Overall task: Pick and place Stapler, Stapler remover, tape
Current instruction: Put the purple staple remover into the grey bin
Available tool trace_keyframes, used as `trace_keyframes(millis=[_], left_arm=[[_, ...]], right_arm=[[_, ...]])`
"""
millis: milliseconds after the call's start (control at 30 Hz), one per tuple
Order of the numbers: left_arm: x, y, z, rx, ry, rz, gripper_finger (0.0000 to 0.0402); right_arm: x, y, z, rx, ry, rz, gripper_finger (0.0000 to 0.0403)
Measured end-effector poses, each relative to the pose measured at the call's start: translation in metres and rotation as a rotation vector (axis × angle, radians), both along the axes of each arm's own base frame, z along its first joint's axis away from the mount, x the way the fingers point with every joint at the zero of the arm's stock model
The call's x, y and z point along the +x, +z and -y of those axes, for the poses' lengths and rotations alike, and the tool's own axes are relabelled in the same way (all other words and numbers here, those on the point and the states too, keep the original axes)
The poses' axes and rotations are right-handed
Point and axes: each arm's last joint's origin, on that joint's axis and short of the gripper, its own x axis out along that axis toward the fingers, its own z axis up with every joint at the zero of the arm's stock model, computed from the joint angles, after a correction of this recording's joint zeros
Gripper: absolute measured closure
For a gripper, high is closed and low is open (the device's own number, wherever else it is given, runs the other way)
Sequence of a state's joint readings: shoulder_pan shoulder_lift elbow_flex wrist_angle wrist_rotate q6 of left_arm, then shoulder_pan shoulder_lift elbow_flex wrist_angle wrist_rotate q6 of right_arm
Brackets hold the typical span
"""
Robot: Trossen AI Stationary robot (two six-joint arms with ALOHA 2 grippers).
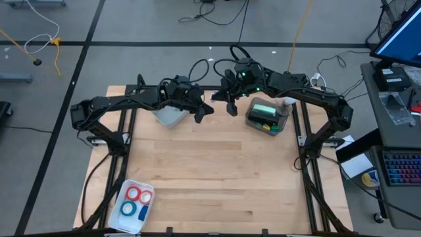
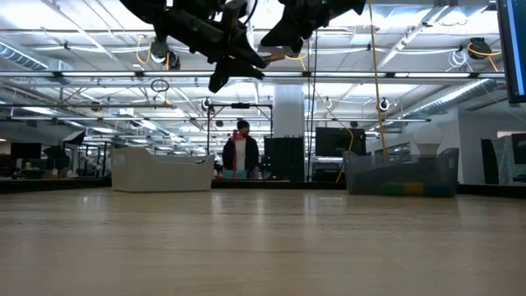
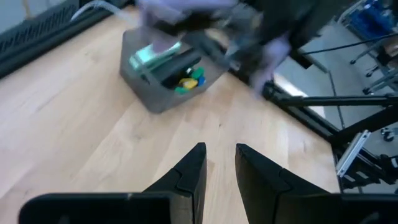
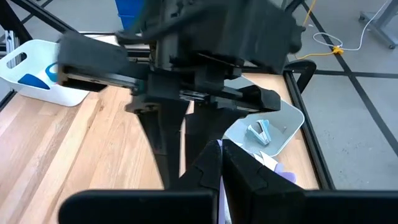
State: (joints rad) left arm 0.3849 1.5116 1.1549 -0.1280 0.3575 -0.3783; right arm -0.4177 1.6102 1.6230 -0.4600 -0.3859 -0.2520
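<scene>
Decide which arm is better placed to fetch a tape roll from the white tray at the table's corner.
Left, probably. The white tray of tape sits on the left arm's side; the left gripper hovers nearer it than the right gripper, which is beside the grey bin.

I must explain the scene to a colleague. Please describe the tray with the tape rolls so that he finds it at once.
Start at the wooden table and go to its near left corner. The white tray there holds red and blue tape rolls; the other two bins sit at the far edge.
</scene>
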Motion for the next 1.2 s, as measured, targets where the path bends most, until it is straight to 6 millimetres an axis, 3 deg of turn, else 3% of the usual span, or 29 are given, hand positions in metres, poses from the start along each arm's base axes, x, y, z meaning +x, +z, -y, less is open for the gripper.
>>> trace_keyframes(millis=[433, 667, 833, 1200], left_arm=[[0.0014, 0.0001, 0.0025, 0.035, -0.004, 0.000, 0.0309], [0.0025, 0.0005, 0.0023, 0.079, 0.093, -0.012, 0.0229], [0.0053, 0.0061, 0.0045, 0.091, -0.013, 0.064, 0.0180], [0.0051, 0.0068, 0.0054, 0.089, -0.075, 0.079, 0.0167]], right_arm=[[-0.0004, -0.0008, -0.0001, 0.000, 0.001, -0.009, 0.0403], [-0.0005, -0.0009, -0.0001, -0.009, 0.006, -0.010, 0.0403], [-0.0016, -0.0028, -0.0006, -0.015, 0.015, -0.031, 0.0403], [-0.0024, -0.0057, -0.0020, -0.047, -0.006, -0.072, 0.0403]])
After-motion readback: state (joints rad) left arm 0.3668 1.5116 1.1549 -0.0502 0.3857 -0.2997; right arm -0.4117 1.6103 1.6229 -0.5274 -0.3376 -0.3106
